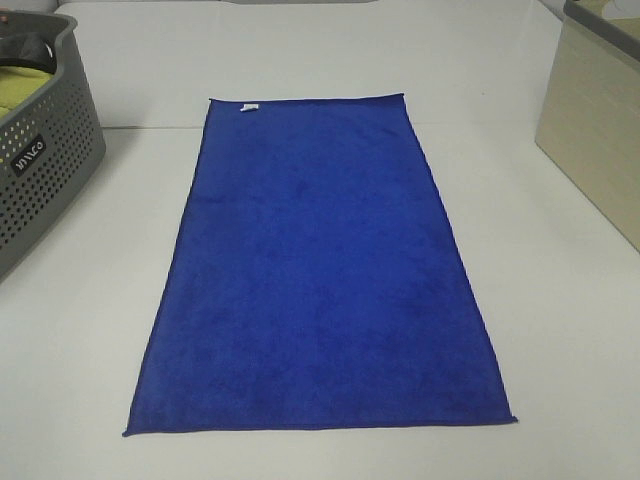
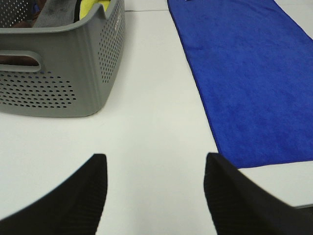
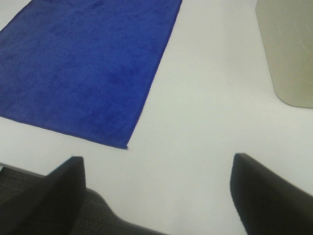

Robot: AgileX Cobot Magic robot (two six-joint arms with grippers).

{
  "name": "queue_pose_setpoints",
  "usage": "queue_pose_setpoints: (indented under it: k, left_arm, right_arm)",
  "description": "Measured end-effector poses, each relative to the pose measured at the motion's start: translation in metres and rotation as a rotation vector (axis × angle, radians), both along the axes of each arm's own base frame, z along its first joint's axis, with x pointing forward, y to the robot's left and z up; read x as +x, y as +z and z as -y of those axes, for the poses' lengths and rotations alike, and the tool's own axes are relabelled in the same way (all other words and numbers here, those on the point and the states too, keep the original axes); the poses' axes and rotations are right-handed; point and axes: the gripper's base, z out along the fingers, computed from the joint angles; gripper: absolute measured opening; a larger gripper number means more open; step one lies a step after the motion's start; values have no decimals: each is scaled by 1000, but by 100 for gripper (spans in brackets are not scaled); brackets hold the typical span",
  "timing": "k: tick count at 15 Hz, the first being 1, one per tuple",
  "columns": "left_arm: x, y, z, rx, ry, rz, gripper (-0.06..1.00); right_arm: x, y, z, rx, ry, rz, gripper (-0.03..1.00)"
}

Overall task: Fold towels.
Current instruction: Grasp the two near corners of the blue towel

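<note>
so from where i'm standing, folding hasn't really started. the blue towel [image 1: 320, 270] lies flat and fully spread out in the middle of the white bench [image 1: 560, 330], long way running away from the robot, with the little white tag [image 1: 249, 106] on the far short edge. no crease, no lifted corner, nothing doubled over, so i'd say every fold is left to do. the only thing that counts as done is that it's laid out smooth and ready.

the high camera shows the whole towel plus the grey basket [image 1: 40, 170] off to the left with a yellow-green cloth [image 1: 25, 85] in it, and a beige bin [image 1: 600, 130] on the right, but neither arm shows up there at all.

that's where the wrist views help. the left pincer [image 2: 155, 161] is spread wide and pinching nothing, hanging over bare bench between the basket and the towel's near left corner. the right pincer [image 3: 159, 159] is spread wide and empty too, just off the near right corner [image 3: 127, 146], with the beige bin further out. the right wrist view also catches the bench's front edge, which the others don't show as clearly.

my guess is each one goes for its near corner.
</note>
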Motion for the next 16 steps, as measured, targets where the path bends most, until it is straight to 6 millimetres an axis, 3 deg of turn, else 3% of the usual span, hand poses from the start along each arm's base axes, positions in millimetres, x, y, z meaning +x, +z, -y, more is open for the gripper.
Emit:
queue_pose_setpoints:
  k: [4, 6, 8, 11, 14, 16]
  left_arm:
    - [11, 16, 2, -46, -3, 108, 57]
    - [24, 27, 7, -175, -7, 173, 57]
    - [47, 29, 12, -285, -11, 136, 57]
    - [85, 20, 20, -395, -6, -70, 57]
    - [127, -2, 29, -428, -29, -297, 57]
    - [153, -22, 35, -438, -64, -437, 57]
  right_arm:
    - [2, 4, 1, 46, -36, 33, 77]
    - [20, 13, 4, 63, -83, 42, 76]
    - [48, 20, 6, 109, -138, 0, 76]
    - [97, 27, 7, 135, -179, -133, 73]
    - [147, 34, 6, 116, -184, -327, 72]
    - [179, 24, 6, 100, -184, -493, 72]
